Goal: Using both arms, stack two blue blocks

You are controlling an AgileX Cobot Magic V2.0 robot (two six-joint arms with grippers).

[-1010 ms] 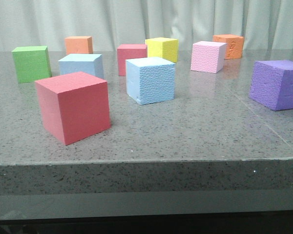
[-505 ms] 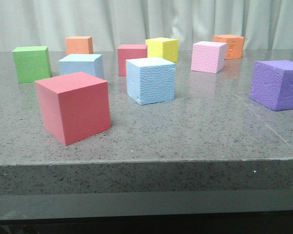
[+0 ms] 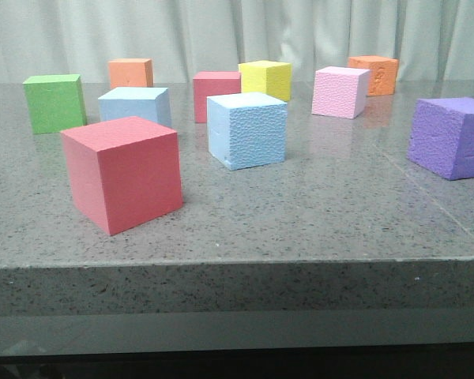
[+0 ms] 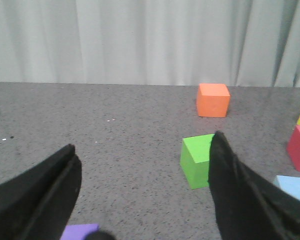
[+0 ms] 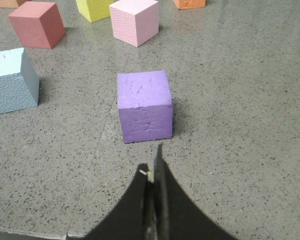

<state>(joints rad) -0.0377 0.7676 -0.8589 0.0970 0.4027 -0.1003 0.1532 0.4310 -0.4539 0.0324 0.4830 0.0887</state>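
Honestly the risk here is mix-ups: the right tool [image 5: 154, 200], its jaws pressed together on nothing, is pointing at the purple foam cube [image 5: 144, 106], with the pebbled sky-blue foam cube [image 5: 12, 80] lying off to its side. Only the front view is showing the smoother sky-blue foam cube [image 3: 134, 105] whole; the spread-open left tool [image 4: 142, 192] is facing the green foam cube [image 4: 196, 160].

The table [image 3: 316, 213] is seen in the front view from low at its near edge, facing the curtain [image 3: 237, 31]. The left wrist view is taken low over the left side, level toward the curtain. The right wrist view is angled steeply down, close above the purple cube [image 5: 144, 105]. The green cube [image 3: 54, 103] is shared by the front and left wrist views.
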